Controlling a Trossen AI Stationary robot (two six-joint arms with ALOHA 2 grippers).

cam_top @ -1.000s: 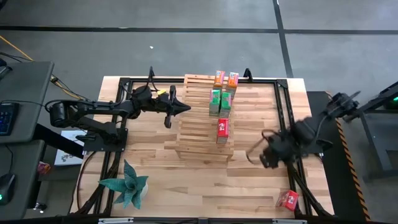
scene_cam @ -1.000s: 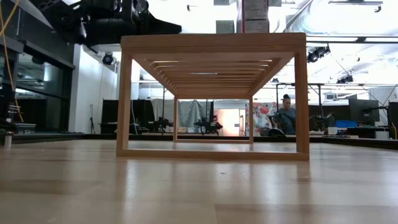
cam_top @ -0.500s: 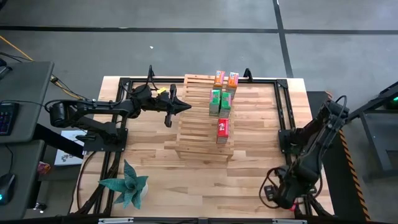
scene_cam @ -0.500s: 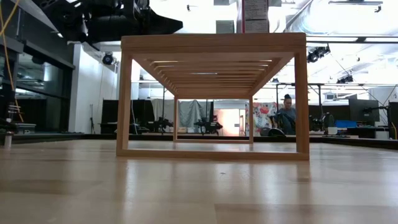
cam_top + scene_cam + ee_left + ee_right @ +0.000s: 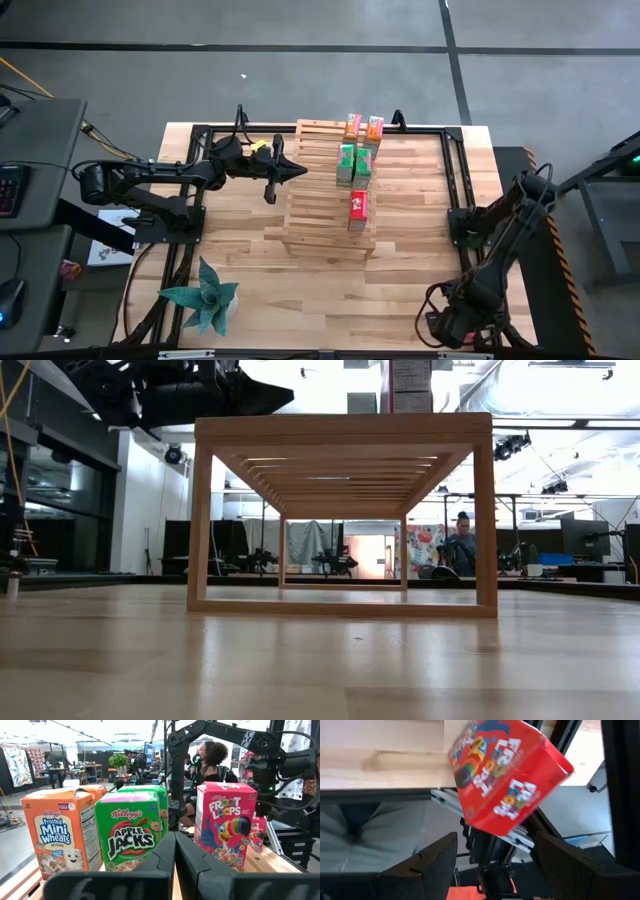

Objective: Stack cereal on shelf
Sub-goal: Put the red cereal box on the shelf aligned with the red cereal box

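Observation:
The wooden slatted shelf (image 5: 320, 205) stands mid-table and also shows in the low view (image 5: 340, 510). It carries two orange boxes (image 5: 362, 126), two green boxes (image 5: 354, 163) and one red box (image 5: 357, 205). My left gripper (image 5: 292, 172) is shut and empty, held level beside the shelf's left side. Its wrist view shows its shut fingers (image 5: 175, 852) facing the orange (image 5: 62, 830), green (image 5: 132, 830) and red (image 5: 225, 822) boxes. My right gripper (image 5: 442, 325) is open at the near right corner. A second red box (image 5: 505, 775) lies tilted just ahead of its spread fingers (image 5: 440, 852). The arm hides this box in the high view.
A teal spiky plant (image 5: 205, 295) stands at the near left corner. A black frame rail (image 5: 465, 215) runs along the table's right side. Bare tabletop lies in front of the shelf (image 5: 330, 290). A person sits in the room beyond the table (image 5: 462, 545).
My right arm has swung from the table's right middle toward the near right corner. It has come down over the red box lying there and now covers it in the high view.

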